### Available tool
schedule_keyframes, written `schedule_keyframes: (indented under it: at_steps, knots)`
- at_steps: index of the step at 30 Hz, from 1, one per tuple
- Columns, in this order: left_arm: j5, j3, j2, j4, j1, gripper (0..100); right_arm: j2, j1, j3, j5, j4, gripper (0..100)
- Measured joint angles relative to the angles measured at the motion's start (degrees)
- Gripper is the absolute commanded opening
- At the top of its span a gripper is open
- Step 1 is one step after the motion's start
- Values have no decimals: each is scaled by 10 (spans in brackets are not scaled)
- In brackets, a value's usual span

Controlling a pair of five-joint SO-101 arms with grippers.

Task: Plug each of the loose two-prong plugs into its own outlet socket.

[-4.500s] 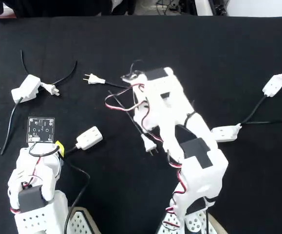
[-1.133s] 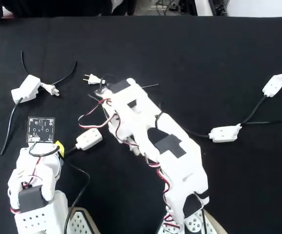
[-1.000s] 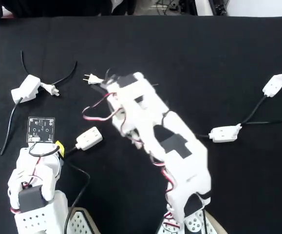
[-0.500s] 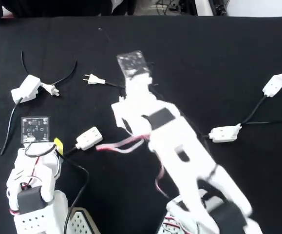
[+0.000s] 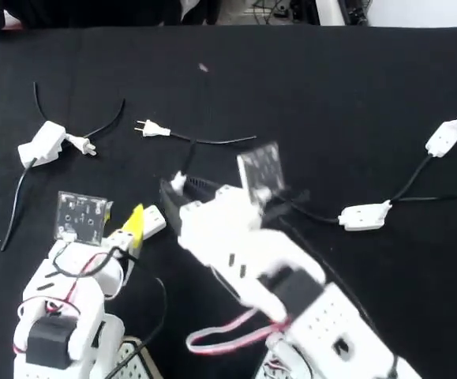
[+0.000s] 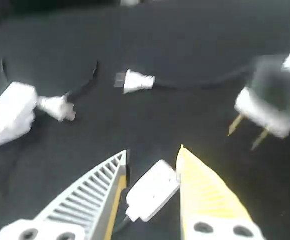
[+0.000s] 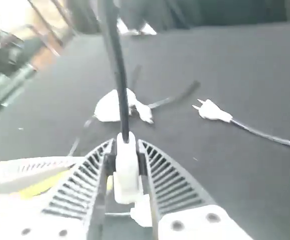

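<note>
My right gripper (image 7: 126,146) is shut on a white two-prong plug (image 7: 126,170), whose black cord runs up out of the jaws. From above, this plug (image 5: 178,183) hangs just right of a white outlet socket (image 5: 147,223). My left gripper (image 6: 152,151) is open, its grey and yellow fingers on either side of that socket (image 6: 151,190). The held plug (image 6: 263,116) shows its two prongs off to one side there. A loose plug (image 5: 152,129) lies farther back. Another plug (image 5: 80,143) lies beside a socket (image 5: 43,142) at the far left.
Two more white sockets (image 5: 365,215) (image 5: 443,136) lie on black cords at the right of the black table (image 5: 331,87). Cords trail across the middle behind the right arm.
The right arm moved left from the middle, carrying the plug on its cord toward the near-left socket. The left arm advanced until its open fingers flanked that socket.
</note>
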Motion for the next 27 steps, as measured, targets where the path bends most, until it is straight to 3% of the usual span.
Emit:
schedule_keyframes:
  at_steps: [7,11,15,21,27]
  knots:
    - [2,-37,0,19,16,168,-247,-21,100,10,-1,11]
    - [5,-91,0,66,18,167,-255,-22,107,10,-4,11]
    - [5,-123,0,98,69,170,-237,-23,107,10,-6,11]
    - [-39,-127,-1,105,131,166,-216,-55,107,8,-6,11]
    - [-42,-133,-1,112,144,166,-216,-61,106,8,17,11]
